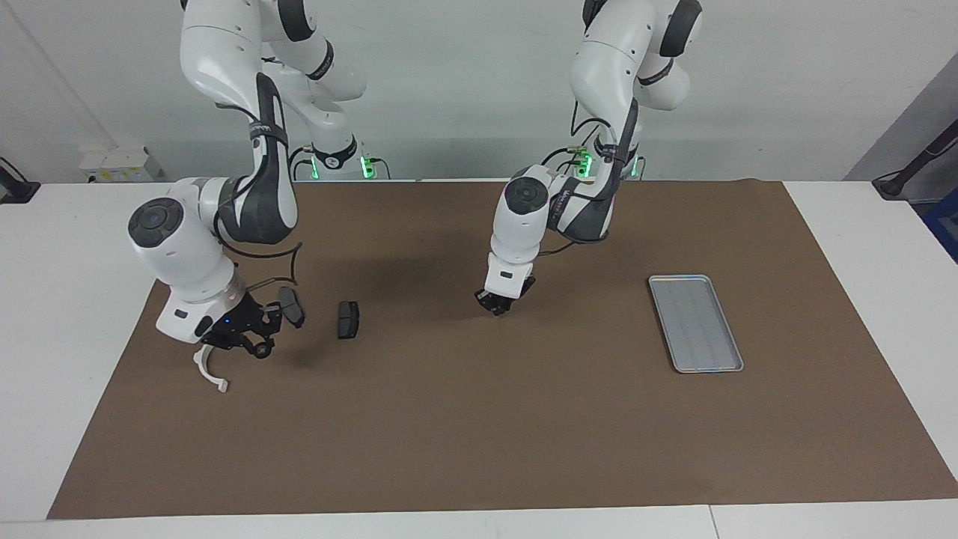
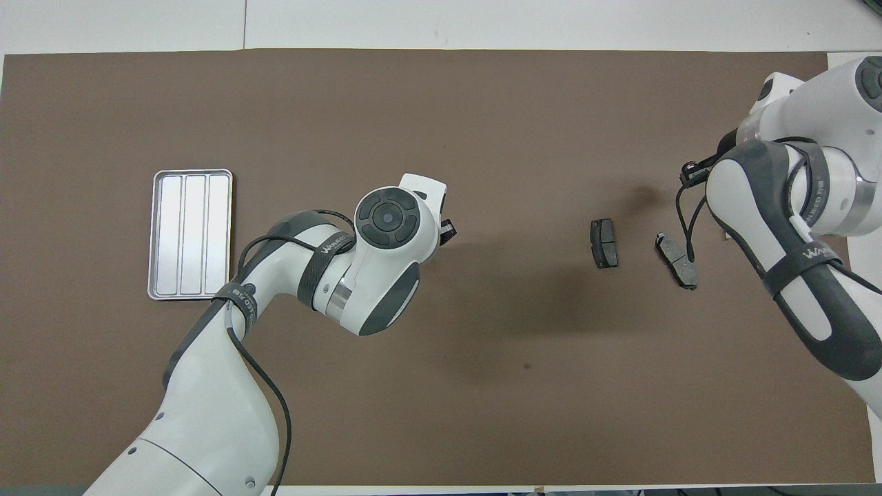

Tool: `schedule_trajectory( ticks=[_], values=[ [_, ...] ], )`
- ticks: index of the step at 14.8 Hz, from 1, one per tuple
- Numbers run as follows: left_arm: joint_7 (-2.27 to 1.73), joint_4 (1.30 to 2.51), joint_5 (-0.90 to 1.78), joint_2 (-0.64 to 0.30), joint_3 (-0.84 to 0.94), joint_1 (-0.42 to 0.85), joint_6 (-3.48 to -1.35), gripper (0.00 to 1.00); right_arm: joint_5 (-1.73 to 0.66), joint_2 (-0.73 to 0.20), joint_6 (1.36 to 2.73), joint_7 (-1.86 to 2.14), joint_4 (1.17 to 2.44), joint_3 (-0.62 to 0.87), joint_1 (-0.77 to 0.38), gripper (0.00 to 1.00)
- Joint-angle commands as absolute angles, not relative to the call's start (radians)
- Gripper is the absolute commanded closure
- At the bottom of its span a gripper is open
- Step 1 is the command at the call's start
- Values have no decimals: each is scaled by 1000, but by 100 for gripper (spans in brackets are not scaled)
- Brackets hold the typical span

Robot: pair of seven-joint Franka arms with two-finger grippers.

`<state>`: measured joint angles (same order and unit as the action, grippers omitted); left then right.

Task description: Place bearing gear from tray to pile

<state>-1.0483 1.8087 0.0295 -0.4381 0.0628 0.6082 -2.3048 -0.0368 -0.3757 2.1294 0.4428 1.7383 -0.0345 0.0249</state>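
The silver tray (image 1: pixel 694 322) (image 2: pixel 191 234) lies bare toward the left arm's end of the brown mat. No bearing gear shows in either view. The pile lies toward the right arm's end: a white semicircular bracket (image 1: pixel 202 368) and two dark brake-pad pieces (image 1: pixel 292 305) (image 1: pixel 348 320), the pads also seen from overhead (image 2: pixel 677 260) (image 2: pixel 604 242). My right gripper (image 1: pixel 247 343) hangs near the bracket, beside one pad; from overhead its arm hides it. My left gripper (image 1: pixel 498 305) (image 2: pixel 448 227) is shut, low over the middle of the mat, between tray and pile.
The brown mat (image 1: pixel 479 434) covers most of the white table (image 1: pixel 75 299). A cable (image 1: pixel 288 258) loops from the right arm's wrist just above the nearer pad. Both arms lean in over the mat's robot end.
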Motion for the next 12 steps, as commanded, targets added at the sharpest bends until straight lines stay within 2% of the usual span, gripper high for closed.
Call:
schedule_trajectory(
  ticks=[1, 9, 12],
  values=[
    [-1065, 1850, 34, -414, 44, 635, -2326, 89, -21, -362, 2193, 489, 1807, -20, 51, 100],
    [-1066, 1852, 29, -417, 43, 647, -2309, 88, -21, -414, 2301, 572, 1852, -20, 98, 100],
    [-1068, 1852, 29, -419, 43, 647, -2309, 80, -21, -426, 2315, 583, 1855, -20, 101, 100]
  ],
)
